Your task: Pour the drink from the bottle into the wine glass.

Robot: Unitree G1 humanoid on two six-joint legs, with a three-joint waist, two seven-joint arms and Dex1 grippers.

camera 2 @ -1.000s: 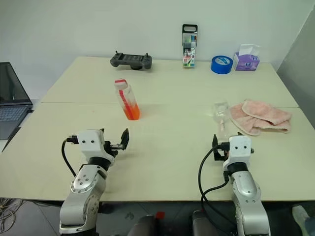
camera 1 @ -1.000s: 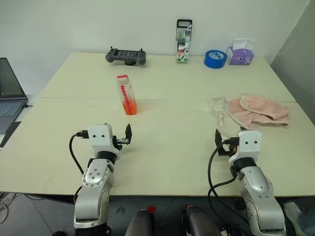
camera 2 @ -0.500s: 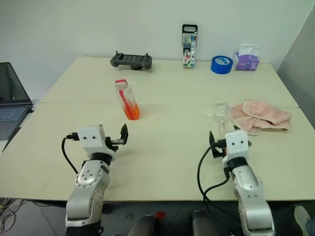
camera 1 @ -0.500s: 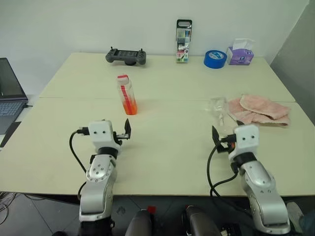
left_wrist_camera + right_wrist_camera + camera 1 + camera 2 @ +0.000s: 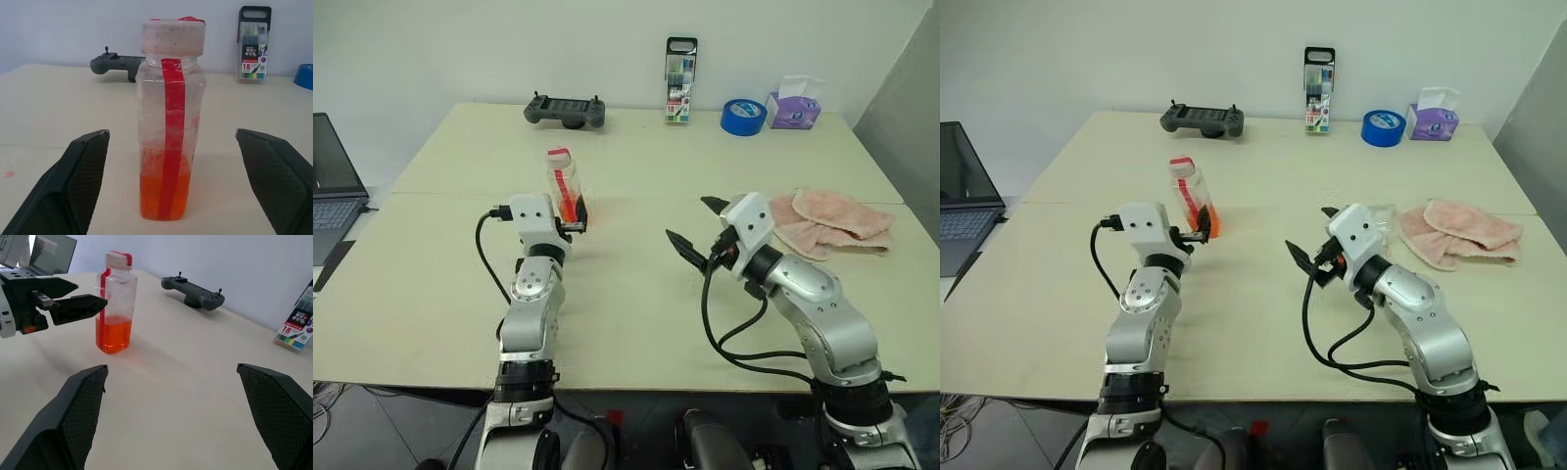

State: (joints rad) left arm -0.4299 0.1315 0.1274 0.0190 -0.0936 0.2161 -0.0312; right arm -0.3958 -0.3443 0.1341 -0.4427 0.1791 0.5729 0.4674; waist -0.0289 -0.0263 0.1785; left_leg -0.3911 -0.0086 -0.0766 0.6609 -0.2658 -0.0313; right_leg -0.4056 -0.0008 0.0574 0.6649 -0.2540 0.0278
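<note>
The bottle (image 5: 563,186) stands upright on the table, clear plastic with a red strip and a red-topped cap. The orange-red drink (image 5: 165,195) fills its lower third. My left gripper (image 5: 574,221) is open and level just in front of the bottle. In the left wrist view its fingers (image 5: 80,176) flank the bottle with wide gaps and do not touch it. My right gripper (image 5: 695,225) hovers open and empty over mid-table, pointing left toward the bottle (image 5: 116,303). The wine glass is hidden behind my right hand.
A pink towel (image 5: 832,220) lies at the right. Along the far edge sit a game controller (image 5: 564,111), a marker pack (image 5: 680,80), a blue tape roll (image 5: 741,116) and a tissue box (image 5: 791,106). A laptop (image 5: 333,186) is off the table's left side.
My left gripper moved forward from a little short of the bottle right up to it. My right hand rose, swung left and now points at the bottle, covering the glass. Both stayed open.
</note>
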